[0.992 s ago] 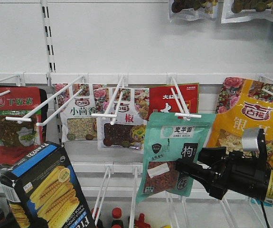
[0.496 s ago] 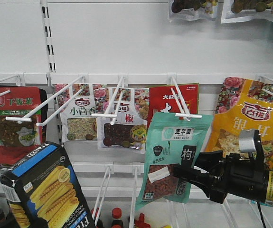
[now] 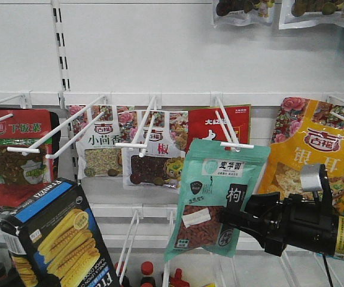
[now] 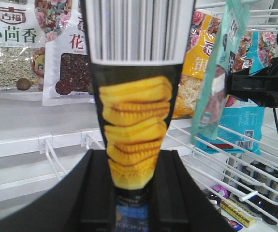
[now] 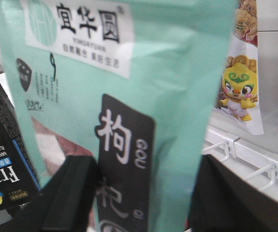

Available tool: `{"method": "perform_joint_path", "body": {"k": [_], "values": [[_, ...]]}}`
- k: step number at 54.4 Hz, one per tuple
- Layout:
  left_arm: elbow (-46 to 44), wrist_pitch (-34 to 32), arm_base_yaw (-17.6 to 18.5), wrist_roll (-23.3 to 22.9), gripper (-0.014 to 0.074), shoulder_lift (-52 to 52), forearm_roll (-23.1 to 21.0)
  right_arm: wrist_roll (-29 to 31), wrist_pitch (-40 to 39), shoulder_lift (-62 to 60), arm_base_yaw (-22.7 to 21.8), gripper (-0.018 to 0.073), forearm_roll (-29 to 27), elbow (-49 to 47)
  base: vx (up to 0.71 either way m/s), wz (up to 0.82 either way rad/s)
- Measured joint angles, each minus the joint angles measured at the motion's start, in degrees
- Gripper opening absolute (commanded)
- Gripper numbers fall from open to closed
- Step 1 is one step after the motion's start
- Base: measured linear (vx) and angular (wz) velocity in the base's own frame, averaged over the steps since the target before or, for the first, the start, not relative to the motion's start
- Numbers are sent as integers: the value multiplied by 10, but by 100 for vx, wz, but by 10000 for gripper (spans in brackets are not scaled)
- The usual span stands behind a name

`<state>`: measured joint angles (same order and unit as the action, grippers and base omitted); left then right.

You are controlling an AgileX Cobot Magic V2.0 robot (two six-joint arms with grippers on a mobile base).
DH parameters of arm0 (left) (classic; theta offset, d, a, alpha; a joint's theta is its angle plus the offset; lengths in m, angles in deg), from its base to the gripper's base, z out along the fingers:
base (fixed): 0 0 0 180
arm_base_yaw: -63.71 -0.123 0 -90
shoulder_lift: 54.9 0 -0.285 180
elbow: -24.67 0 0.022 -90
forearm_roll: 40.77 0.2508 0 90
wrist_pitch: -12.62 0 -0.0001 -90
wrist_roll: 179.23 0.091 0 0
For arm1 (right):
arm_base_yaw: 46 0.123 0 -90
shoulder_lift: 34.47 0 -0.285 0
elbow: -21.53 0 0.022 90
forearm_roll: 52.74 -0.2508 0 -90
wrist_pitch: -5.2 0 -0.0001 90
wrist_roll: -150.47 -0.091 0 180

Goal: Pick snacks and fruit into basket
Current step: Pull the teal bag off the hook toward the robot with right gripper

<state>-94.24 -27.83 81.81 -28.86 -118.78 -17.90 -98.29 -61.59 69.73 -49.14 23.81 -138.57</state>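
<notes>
The black-and-blue pastry stick carton (image 3: 55,239) is at the lower left of the front view, tilted. My left gripper (image 4: 131,162) is shut on it (image 4: 134,121), with a black finger on each side. The teal berry pouch (image 3: 216,197) hangs tilted just below the tip of a white hook (image 3: 237,145); whether it is still on the hook I cannot tell. My right gripper (image 3: 234,222) reaches in from the right and is shut on the pouch's lower right part. In the right wrist view the pouch (image 5: 143,96) fills the gap of the gripper (image 5: 143,198). The fruit and the basket are out of view.
White peg hooks (image 3: 46,146) stick out toward me. On them hang a red pouch of dark greens (image 3: 16,155), white spice pouches (image 3: 154,158), a red pouch (image 3: 210,125) and a yellow-orange pouch (image 3: 312,149). Bottles (image 3: 148,272) stand below. Wire shelves (image 4: 255,159) are at the right.
The teal pouch's bottom has swung left and down, and it now hangs more tilted. My right gripper shifted slightly left and down with it. The pastry stick carton has not moved.
</notes>
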Motion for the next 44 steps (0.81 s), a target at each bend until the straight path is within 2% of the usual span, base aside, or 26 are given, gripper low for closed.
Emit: {"method": "perform_joint_path", "body": {"k": [12,26,44], "values": [[0,0,0,0,0,0,0,18,1,0,0,-16,-20,0,0,0],[0,0,0,0,0,0,0,32,5,0,0,-15,-35,0,0,0],[0,0,0,0,0,0,0,24,5,-1,0,-11,-26,0,0,0]]}}
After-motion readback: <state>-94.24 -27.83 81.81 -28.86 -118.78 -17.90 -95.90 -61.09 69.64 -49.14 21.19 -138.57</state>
